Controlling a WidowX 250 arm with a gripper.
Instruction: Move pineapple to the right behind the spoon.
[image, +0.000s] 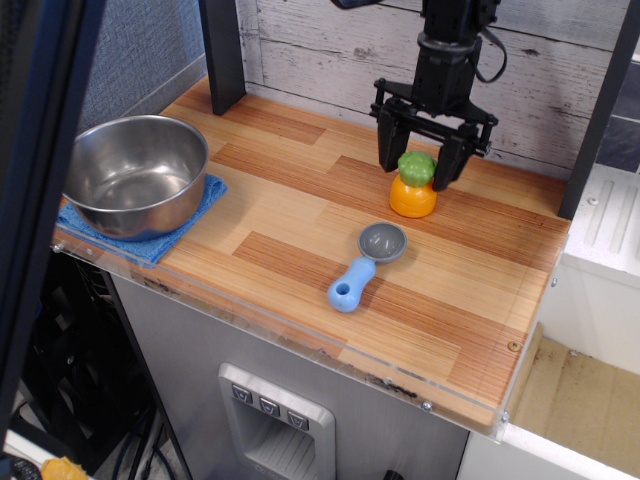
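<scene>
The pineapple, a small toy with an orange body and a bumpy green top, stands upright on the wooden table, behind the spoon and slightly to its right. My gripper hangs straight down over it with its fingers spread on either side of the green top, a gap showing on both sides, so it is open. The spoon lies in front of the pineapple, its grey bowl toward the back and its light-blue handle pointing to the front left.
A steel bowl sits on a blue cloth at the table's left edge. A dark post stands at the back left and another post at the back right. A wooden plank wall runs behind the table.
</scene>
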